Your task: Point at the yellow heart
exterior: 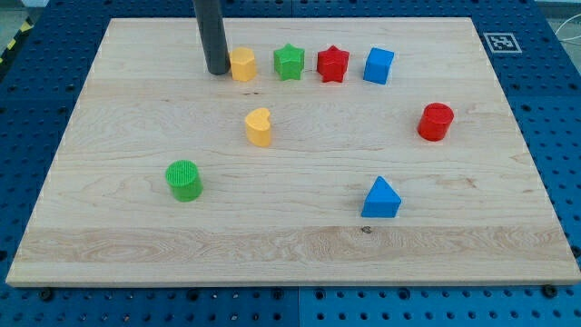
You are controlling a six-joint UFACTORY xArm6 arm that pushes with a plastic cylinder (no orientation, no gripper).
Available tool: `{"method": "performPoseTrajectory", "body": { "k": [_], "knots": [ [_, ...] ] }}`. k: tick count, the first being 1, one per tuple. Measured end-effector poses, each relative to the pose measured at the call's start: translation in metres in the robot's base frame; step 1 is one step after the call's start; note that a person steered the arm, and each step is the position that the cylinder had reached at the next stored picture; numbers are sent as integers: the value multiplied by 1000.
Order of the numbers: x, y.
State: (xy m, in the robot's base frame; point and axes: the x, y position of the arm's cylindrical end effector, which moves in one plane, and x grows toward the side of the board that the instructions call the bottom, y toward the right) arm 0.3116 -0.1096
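Observation:
The yellow heart (259, 126) lies a little to the view's left of the board's middle. My tip (218, 70) rests on the board near the view's top, just left of a yellow hexagon block (242, 64) and close to touching it. The tip is above and to the left of the yellow heart, well apart from it. The rod rises straight up out of the view's top.
A row at the view's top holds the yellow hexagon, a green star (289, 62), a red star (332, 64) and a blue cube (379, 65). A red cylinder (436, 121) stands at the right, a green cylinder (184, 180) at the lower left, a blue triangle (380, 198) at the lower right.

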Motion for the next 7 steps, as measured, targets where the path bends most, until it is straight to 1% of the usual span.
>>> {"method": "performPoseTrajectory", "body": {
  "k": [3, 4, 5, 6, 7],
  "knots": [
    [0, -1],
    [28, -19],
    [73, -27],
    [120, -17],
    [157, 16]
  ]
}}
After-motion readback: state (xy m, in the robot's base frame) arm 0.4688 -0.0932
